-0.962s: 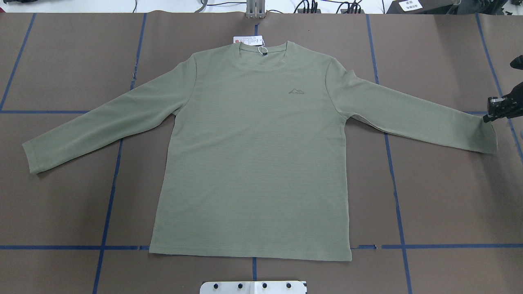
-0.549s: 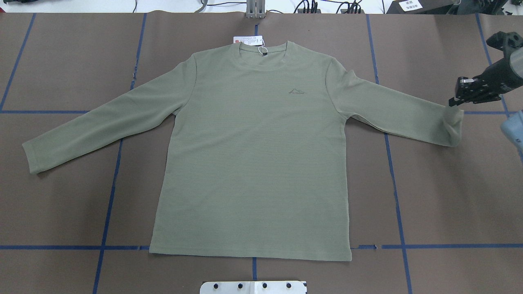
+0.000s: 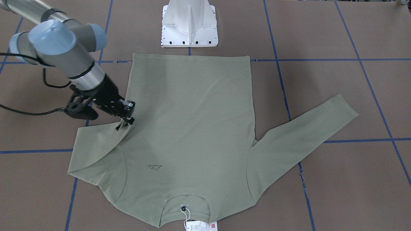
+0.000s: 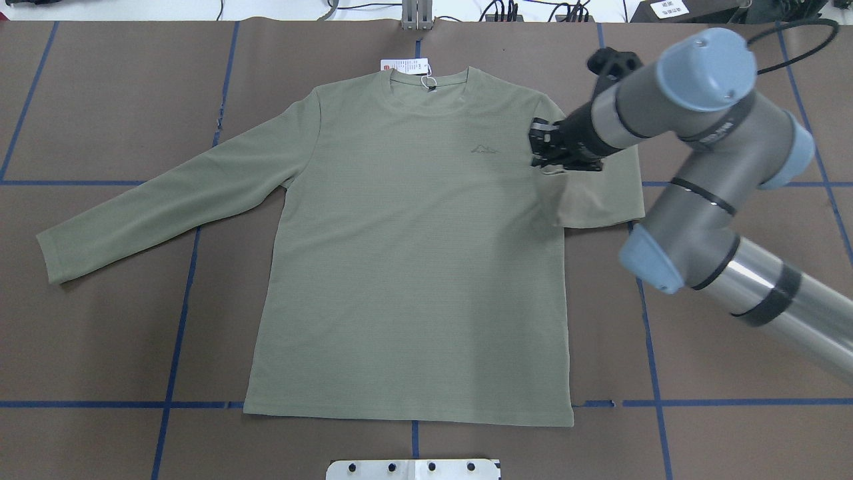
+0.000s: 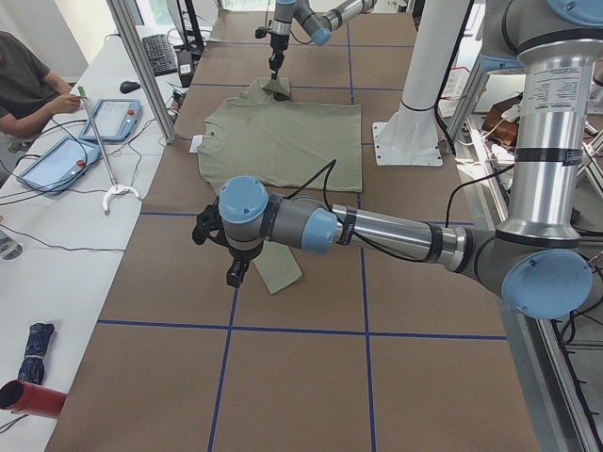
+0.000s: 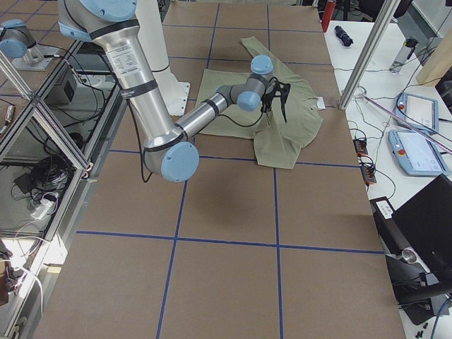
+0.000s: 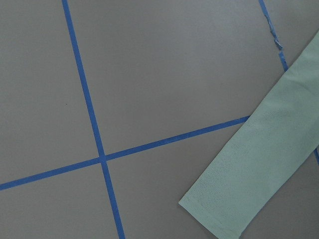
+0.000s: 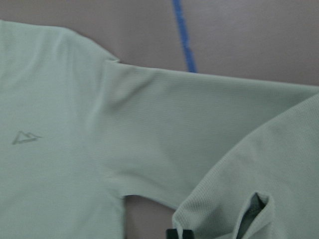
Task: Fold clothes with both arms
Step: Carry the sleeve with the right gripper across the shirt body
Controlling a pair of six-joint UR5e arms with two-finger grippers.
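The olive-green long-sleeved shirt (image 4: pixel 413 253) lies flat, front up, collar and white hang tag (image 4: pixel 403 65) at the far edge. My right gripper (image 4: pixel 541 162) is shut on the right sleeve's cuff and holds it just above the shirt's right shoulder, so that sleeve (image 4: pixel 600 197) is doubled back on itself. In the front view this gripper (image 3: pixel 124 124) pinches the raised cuff. The left sleeve (image 4: pixel 166 193) lies stretched out flat. My left gripper (image 5: pixel 236 273) shows only in the left side view, above the left cuff (image 7: pixel 239 199); I cannot tell whether it is open or shut.
The white pedestal base (image 3: pixel 189 25) stands just behind the shirt's hem. Blue tape lines (image 4: pixel 176 333) cross the brown table cover. An operator (image 5: pixel 28 85) sits at a side table with tablets (image 5: pixel 57 160) and cables beyond the collar end.
My right gripper has moved from the table's right edge leftward to the shirt's shoulder, carrying the cuff with it. The right sleeve has folded back on itself.
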